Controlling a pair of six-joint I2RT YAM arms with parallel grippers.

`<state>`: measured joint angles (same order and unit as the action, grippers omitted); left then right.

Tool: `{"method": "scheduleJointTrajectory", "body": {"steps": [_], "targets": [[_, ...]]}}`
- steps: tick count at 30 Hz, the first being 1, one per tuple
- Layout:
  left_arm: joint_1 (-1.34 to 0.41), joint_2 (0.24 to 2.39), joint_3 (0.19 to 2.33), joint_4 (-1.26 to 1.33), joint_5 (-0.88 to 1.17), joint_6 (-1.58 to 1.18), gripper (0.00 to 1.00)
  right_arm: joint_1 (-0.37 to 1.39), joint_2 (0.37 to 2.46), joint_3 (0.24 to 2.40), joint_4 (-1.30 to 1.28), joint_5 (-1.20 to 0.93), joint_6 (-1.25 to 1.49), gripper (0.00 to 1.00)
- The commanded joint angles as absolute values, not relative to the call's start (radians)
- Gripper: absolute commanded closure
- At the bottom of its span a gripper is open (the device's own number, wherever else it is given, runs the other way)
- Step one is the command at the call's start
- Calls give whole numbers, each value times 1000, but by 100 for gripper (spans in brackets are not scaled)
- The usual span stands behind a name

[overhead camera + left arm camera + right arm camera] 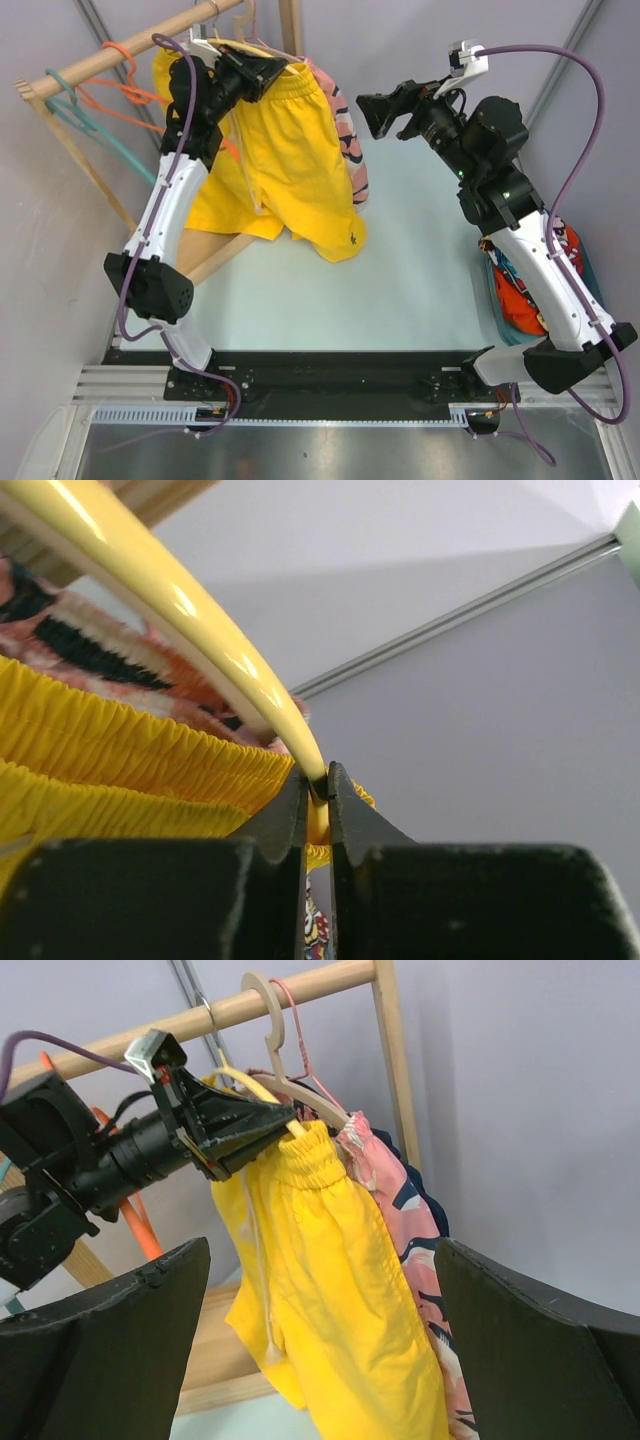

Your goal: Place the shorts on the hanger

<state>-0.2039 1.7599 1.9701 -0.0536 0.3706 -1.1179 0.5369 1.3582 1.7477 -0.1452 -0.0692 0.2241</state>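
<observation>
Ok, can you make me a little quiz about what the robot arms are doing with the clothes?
1. Pick one: the left arm's jaws pinch A) the yellow hanger, B) the wooden rail, C) an orange hanger.
2. True or false: the right arm's jaws are shut on the yellow shorts.
3. What colour is the garment hanging right beside the yellow shorts?
Key: 1 A; 2 false, they are open and hold nothing; 3 pink.
</observation>
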Motion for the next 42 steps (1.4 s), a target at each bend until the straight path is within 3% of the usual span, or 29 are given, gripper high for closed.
{"method": "scheduleJointTrajectory", "body": {"steps": [1,7,9,11,18,29,31,34,38,42], "targets": [[-187,1706,1927,26,373,-1108,83,534,1358,1756,-97,-80,221,0],[-195,1669,1907,8,359,-1048,59,534,1351,1752,-95,-89,222,0],[-201,1652,1911,-21,354,-1028,56,534,1347,1744,-94,-91,222,0],[-204,1635,1911,-44,328,-1002,42,534,1341,1733,-91,-91,222,0],[-213,1562,1907,-149,247,-953,24,534,1310,1715,-95,-90,222,0],[-276,1454,1879,-298,144,-804,13,540,1266,1703,-118,-83,204,0],[-299,1445,1890,-324,161,-711,0,538,1246,1683,-124,-77,189,0],[-363,1456,1974,-432,193,-514,0,540,1218,1646,-126,-68,175,0],[-573,1428,2032,-549,117,-194,0,537,1132,1544,-141,-60,153,0],[-715,1396,2002,-662,100,104,0,538,1089,1511,-244,-48,118,0]]}}
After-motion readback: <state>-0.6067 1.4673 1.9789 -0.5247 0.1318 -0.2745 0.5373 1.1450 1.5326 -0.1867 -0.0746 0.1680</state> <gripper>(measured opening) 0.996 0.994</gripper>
